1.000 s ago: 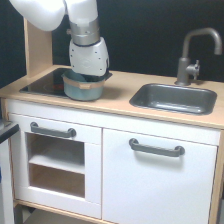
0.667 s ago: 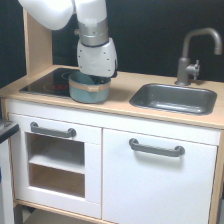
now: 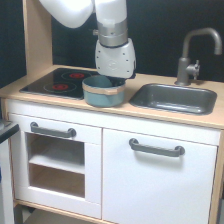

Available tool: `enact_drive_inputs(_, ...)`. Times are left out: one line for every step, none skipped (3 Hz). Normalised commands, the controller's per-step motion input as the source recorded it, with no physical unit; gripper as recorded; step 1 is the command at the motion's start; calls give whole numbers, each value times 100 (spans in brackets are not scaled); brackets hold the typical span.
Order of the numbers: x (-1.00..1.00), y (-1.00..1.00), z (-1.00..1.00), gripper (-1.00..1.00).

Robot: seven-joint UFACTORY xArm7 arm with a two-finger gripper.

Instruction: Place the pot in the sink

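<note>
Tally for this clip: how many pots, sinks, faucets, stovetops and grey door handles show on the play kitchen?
Pot: 1
Sink: 1
Faucet: 1
Stovetop: 1
Door handles: 2, one at the exterior view's left, one at its right
Total: 6

One view only, exterior cam. Sits in front of the toy kitchen, well above counter (image 3: 75, 102) height, facing the back wall, angled a bit toward the view's right. Mid-range: the frame takes in the counter w/ stove (image 3: 55, 82) and sink (image 3: 172, 97), the cabinet doors below the counter, and the arm (image 3: 112, 35) above it, cut off at the top edge.
</note>
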Motion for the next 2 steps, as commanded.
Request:
enact_drive_inputs(100, -15, -100, -100)
enact_drive_inputs(100, 44, -100, -100)
